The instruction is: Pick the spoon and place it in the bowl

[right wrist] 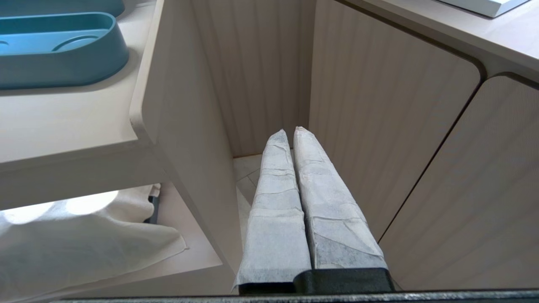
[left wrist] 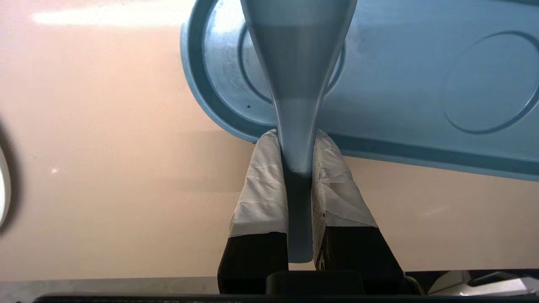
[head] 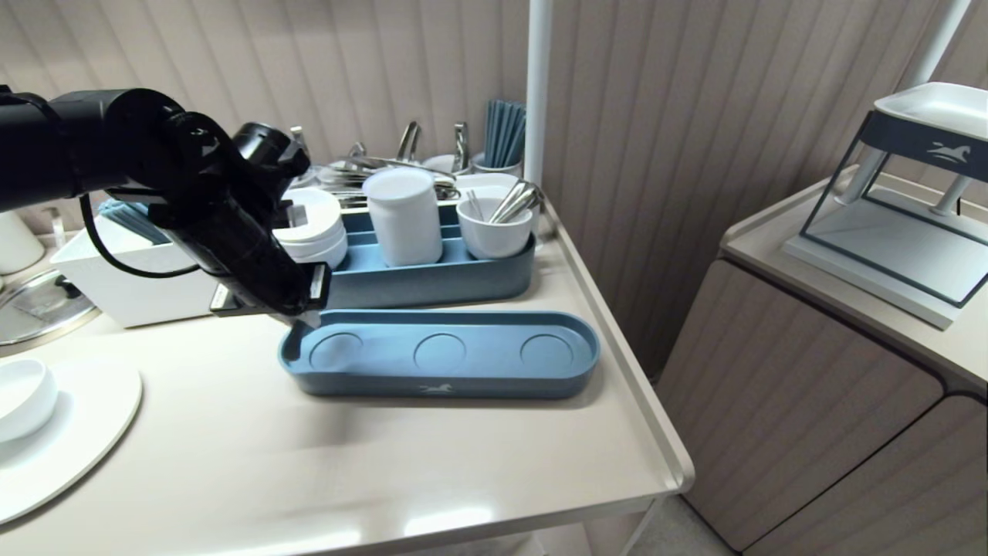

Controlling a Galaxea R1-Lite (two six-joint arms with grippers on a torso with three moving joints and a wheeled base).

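At the far left of the beige table (head: 386,463), a round white plate (head: 77,432) carries a white bowl (head: 23,398). Toward three o'clock from them lies the long blue plastic tray (head: 478,378), flat on the tabletop, with three round recesses and nothing in it.

The left gripper (head: 305,320) comes down at the tray's nine o'clock end. In the left wrist view its taped fingers (left wrist: 261,185) are clenched on the handle of a blue-grey spoon, one pad on each side.

At twelve o'clock of the tray, just beside it, a second blue tray (head: 432,282) holds a tall white cylindrical canister (head: 403,216) and a white cup of metal spoons (head: 494,228).

The right gripper (right wrist: 290,130) hangs low beside the table's three o'clock edge, near a ribbed cabinet door (right wrist: 421,168), its fingers pressed together on nothing.

The tray looks light, stiff and smooth. Because it is long, if held at one end only it would likely droop or swing at the far end. The thin rim would give the pads little surface, so a slip seems possible. A hold nearer the middle of a long side would balance it better.
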